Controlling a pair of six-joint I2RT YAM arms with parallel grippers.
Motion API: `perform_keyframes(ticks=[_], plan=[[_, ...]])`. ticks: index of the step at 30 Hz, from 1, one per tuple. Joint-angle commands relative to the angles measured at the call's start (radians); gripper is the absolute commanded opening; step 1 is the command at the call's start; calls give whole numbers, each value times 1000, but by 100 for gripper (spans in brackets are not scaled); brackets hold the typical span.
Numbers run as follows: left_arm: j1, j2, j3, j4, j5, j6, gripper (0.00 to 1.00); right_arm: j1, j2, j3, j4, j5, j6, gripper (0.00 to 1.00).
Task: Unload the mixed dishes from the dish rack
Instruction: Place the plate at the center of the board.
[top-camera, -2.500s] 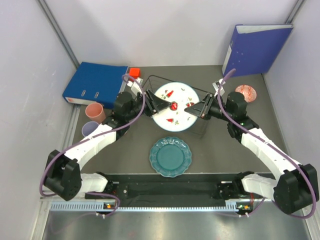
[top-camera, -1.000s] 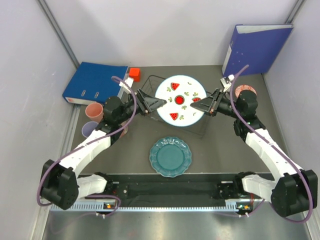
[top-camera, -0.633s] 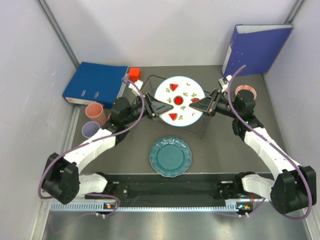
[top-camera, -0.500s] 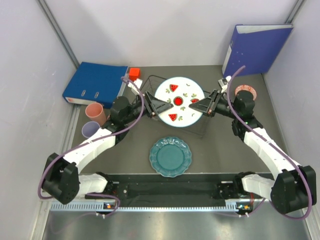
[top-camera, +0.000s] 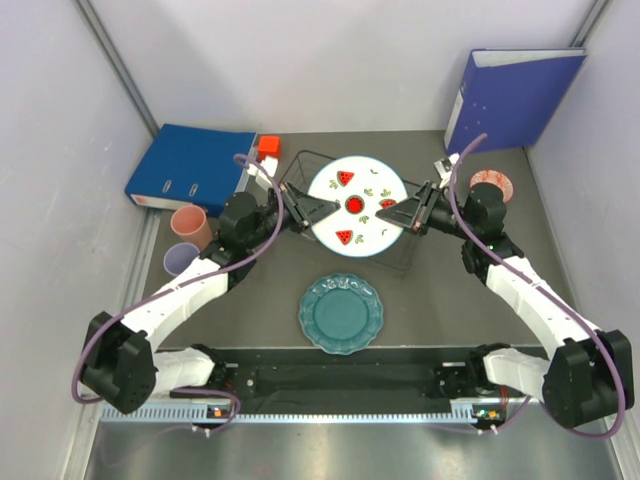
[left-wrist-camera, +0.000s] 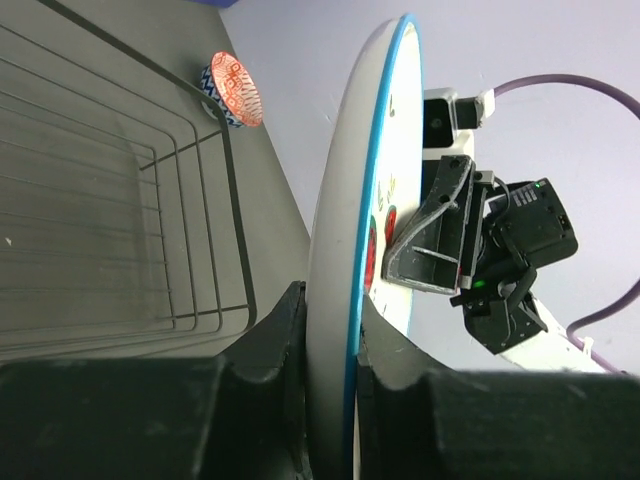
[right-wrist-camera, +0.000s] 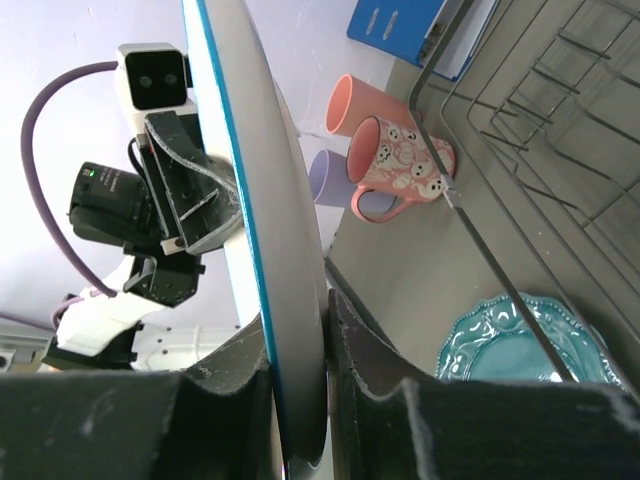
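Top external view: the white plate with red watermelon marks (top-camera: 356, 204) hangs face-up over the dish rack (top-camera: 400, 255), midway along the counter's far edge, caught between the two arms. The left gripper (top-camera: 321, 212) is clamped on its left rim and the right gripper (top-camera: 391, 212) on the opposite rim, and each wrist view shows fingers pinching the thin edge. The teal scalloped plate (top-camera: 341, 313) lies flat nearer the front edge, apart from both grippers.
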Motion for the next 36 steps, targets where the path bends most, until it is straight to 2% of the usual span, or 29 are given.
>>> perform_keyframes(ticks=[1, 8, 11, 12, 14, 15, 18, 22, 24, 27, 29, 31, 36], plan=[[-2, -32, 26, 9, -24, 54, 0, 17, -30, 27, 117, -10, 34, 0], [-4, -6, 46, 29, 24, 31, 0, 22, -33, 16, 125, -10, 34, 0], [-4, -4, 51, 52, 33, 18, 0, 22, -30, 16, 125, -13, 33, 22], [-4, -4, 54, 54, 33, 18, 0, 22, -33, 16, 124, -13, 33, 39], [-2, -6, 55, 63, 28, 12, 0, 22, -33, 24, 99, -10, 17, 55], [-2, -7, 58, 66, 28, 6, 0, 22, -35, 27, 85, -8, 10, 67], [-2, -13, 60, 63, 19, -6, 0, 22, -41, 51, 7, 12, -41, 80], [1, -30, 69, 52, 24, -28, 0, 13, -53, 131, -151, 81, -137, 88], [1, -41, 88, 22, 30, -31, 0, -13, -72, 165, -246, 122, -205, 100], [1, -58, 114, -27, 42, -20, 0, -44, -81, 244, -407, 258, -323, 100], [-1, -67, 123, -57, 44, -15, 0, -47, -75, 310, -520, 404, -399, 100], [-1, -85, 123, -99, 62, -9, 0, -50, -78, 324, -553, 508, -441, 100], [-2, -143, 100, -230, 94, 40, 0, -58, -128, 249, -531, 634, -446, 100]])
